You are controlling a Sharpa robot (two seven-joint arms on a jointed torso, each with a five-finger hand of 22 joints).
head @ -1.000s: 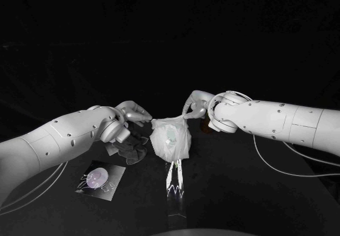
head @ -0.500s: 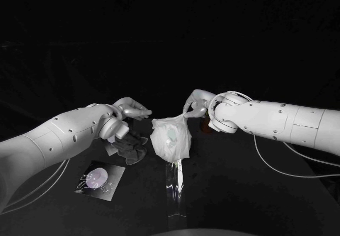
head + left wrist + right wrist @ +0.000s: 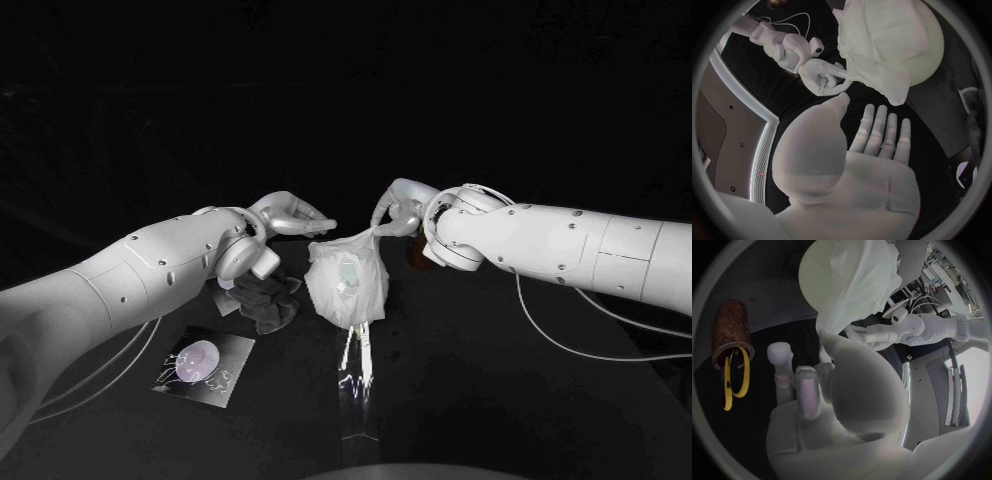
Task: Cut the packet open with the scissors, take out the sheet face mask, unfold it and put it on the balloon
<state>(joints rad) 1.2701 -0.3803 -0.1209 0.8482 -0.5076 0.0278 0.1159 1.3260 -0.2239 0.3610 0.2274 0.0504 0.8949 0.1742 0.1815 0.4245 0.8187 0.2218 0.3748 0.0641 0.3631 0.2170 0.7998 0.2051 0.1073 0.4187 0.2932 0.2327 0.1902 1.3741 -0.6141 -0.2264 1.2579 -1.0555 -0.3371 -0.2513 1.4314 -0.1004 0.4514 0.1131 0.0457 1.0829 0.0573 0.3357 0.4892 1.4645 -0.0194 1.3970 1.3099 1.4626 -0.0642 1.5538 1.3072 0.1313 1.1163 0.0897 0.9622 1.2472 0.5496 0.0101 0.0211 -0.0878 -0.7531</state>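
The white sheet face mask [image 3: 346, 282] hangs draped over the pale balloon [image 3: 934, 50] at the table's middle. My right hand [image 3: 392, 216] pinches the mask's top edge between thumb and finger, which also shows in the left wrist view [image 3: 824, 80]. My left hand [image 3: 286, 218] hovers just left of the mask's top, its palm [image 3: 873, 170] flat, fingers apart and holding nothing. The opened packet [image 3: 202, 362] lies flat on the table at the front left. The scissors [image 3: 731, 380], with yellow handles, stand in a brown holder [image 3: 729, 332] beside my right hand.
A dark crumpled thing [image 3: 264, 300] lies under my left wrist, next to the balloon. A clear plastic strip [image 3: 353, 385] stretches along the table in front of the balloon. The brown holder [image 3: 418, 258] sits just under my right wrist.
My left hand has lifted up and to the right, off the mask's left edge. The mask's left side has sagged. My right hand has kept its pinch.
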